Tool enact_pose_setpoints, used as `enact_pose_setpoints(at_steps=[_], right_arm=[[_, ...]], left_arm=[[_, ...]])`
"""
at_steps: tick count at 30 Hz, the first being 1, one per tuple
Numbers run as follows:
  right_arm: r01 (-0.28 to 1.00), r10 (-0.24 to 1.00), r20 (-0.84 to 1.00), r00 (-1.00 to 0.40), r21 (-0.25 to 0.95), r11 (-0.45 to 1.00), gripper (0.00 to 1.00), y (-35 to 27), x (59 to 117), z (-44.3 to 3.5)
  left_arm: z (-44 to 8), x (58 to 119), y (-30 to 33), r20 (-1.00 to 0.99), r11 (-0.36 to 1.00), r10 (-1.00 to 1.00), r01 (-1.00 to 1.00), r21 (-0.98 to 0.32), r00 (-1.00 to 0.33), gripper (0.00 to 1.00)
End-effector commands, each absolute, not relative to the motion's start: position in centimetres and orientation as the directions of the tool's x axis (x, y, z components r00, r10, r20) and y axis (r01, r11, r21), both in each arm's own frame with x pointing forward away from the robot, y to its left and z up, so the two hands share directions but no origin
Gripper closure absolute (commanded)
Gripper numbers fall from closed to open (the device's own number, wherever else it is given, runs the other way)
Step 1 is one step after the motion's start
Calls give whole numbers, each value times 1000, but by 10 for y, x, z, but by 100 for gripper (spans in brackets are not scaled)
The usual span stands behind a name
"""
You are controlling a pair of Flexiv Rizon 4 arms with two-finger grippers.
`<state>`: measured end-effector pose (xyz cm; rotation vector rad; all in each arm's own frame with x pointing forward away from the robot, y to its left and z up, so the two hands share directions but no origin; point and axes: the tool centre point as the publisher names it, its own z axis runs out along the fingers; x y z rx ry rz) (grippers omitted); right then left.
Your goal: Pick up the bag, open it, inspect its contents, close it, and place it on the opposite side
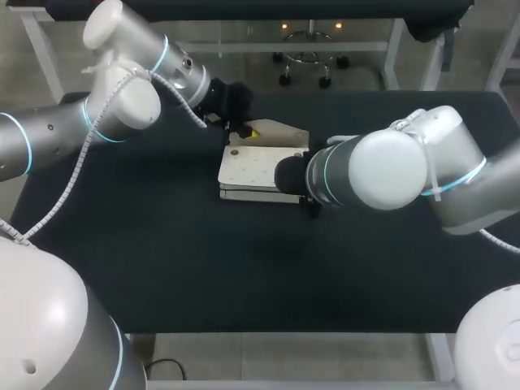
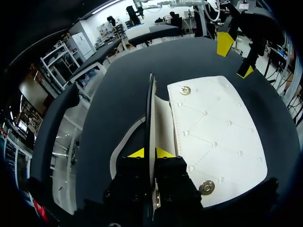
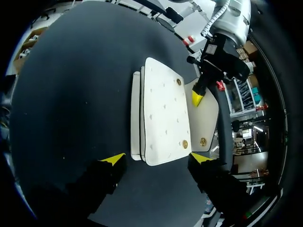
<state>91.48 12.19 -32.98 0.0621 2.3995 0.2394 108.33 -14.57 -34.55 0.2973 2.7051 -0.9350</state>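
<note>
- Left gripper (image 2: 150,152): yellow tips pinched together on the flap (image 3: 207,120), which stands edge-on between them. It is clamped from both sides, not just touching.
- Right gripper (image 3: 156,158): fingers wide apart and holding nothing, sitting at one short end of the bag (image 1: 256,172). No contact shows.
- Bag: white and quilted, lying flat near the middle of the dark table (image 1: 162,260). With the flap lifted, two snap studs (image 2: 206,187) on the body are exposed.
- Key relation: the bag's long axis runs straight ahead of the right gripper, away along its fingers. The open fingers span the bag's narrow width, one tip on each side of the near end.
- The flap hinges on the bag's far long side, and the left gripper sits over that side. So the left arm is nearer the flap and the right arm is nearer the body's end.
- Judged step: closing the bag. The flap is up, and no contents are visible in any view.
- Next move likely turns on the left arm lowering the flap along that hinge line, while the right gripper can close across the narrow width.
- Risk: the thin flap could slip from the pinch, or the body could slide on the table.
</note>
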Motion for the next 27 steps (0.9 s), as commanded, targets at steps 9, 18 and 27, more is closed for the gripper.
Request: enact_pose_setpoints(at_steps=[9,18,27], right_arm=[[-16,102,-665,-739,169,985,100,116,907,-289],[42,138,-631,-763,164,986,100,112,918,-276],[42,138,-631,-763,164,986,100,112,918,-276]], left_arm=[[-317,1074,-133,-320,768,97,275,-579,-943,100],[-317,1074,-133,-320,768,97,275,-579,-943,100],[-317,1074,-133,-320,768,97,275,-579,-943,100]])
